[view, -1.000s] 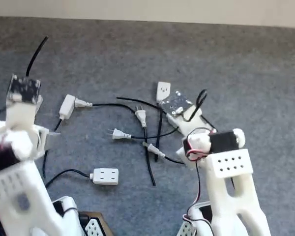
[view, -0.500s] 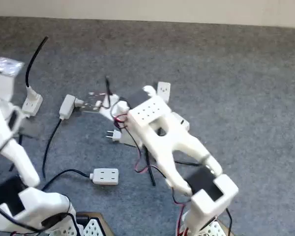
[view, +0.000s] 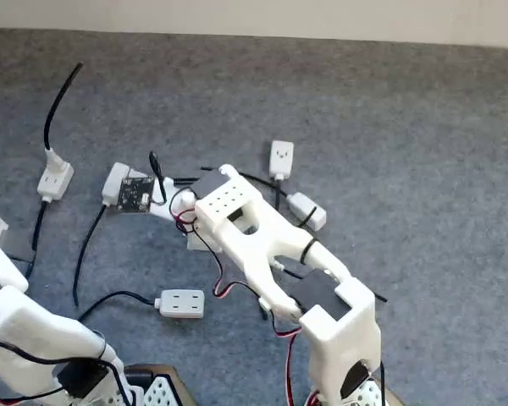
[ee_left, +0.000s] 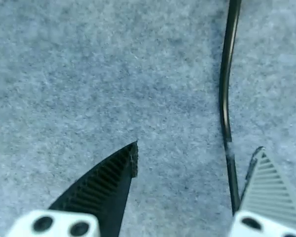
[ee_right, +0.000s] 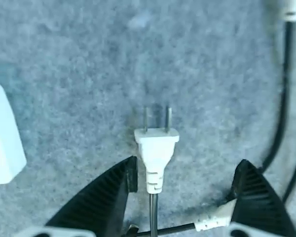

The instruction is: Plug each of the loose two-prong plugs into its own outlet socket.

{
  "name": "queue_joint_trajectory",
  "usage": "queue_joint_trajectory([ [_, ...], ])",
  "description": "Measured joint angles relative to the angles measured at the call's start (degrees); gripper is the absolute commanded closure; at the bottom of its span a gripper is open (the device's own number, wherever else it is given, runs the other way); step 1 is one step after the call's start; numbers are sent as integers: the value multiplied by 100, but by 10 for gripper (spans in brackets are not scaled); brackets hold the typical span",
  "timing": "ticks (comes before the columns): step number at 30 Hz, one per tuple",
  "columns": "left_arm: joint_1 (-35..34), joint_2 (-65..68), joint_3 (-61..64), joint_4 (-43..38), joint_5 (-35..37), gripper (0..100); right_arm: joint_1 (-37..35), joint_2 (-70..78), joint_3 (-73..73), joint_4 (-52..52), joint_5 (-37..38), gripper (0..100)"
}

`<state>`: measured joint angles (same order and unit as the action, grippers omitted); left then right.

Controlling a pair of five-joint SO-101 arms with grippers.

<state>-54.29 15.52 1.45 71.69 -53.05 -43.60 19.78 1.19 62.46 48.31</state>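
At the far left of the high view, the left arm (view: 25,330) rose from the near edge of the grey carpet (view: 423,127). In its wrist view the left gripper (ee_left: 197,148) hung over bare carpet, jaws wide apart with a black cord between them. The cord (ee_left: 226,98) ran just beside the pale finger.

Next came a white single socket (view: 54,179) on a black lead, and then a white socket block (view: 114,183). The right arm (view: 262,241) stretched from the near right across the tangle of cords, and its wrist ended just beside that block.

The right gripper (ee_right: 187,167) was spread wide. A white two-prong plug (ee_right: 156,143) lay flat on the carpet between its fingers, with its prongs pointing away from the wrist. It sat closer to one finger than the other and, as far as could be judged, touched neither.

Toward the front lay a three-slot socket (view: 182,303) on its own cord. To the right of the arm, a square socket (view: 281,157) lay farther back. A white connector (view: 306,211) sat just beside the arm.
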Motion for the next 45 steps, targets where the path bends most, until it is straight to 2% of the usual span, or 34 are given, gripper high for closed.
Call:
queue_joint_trajectory([
  [6,0,0,0,-53,0,652,-9,220,0,105,62,704],
  [11,0,0,0,-53,0,652,-9,536,-9,202,246,793],
  [17,-9,0,0,-53,0,652,9,756,-123,132,264,818],
  [22,-9,0,0,-53,0,652,18,818,-123,44,185,993],
  [29,-9,0,0,-53,0,652,18,800,-132,35,141,995],
  [34,-9,0,0,-53,0,652,18,774,-132,492,132,995],
  [36,9,0,-53,-53,9,652,9,651,-114,659,-9,995],
  [40,202,-229,-308,484,185,652,0,0,18,712,-993,995],
  [45,888,-1248,-404,1222,554,649,-9,-1829,1099,255,-1916,995],
])
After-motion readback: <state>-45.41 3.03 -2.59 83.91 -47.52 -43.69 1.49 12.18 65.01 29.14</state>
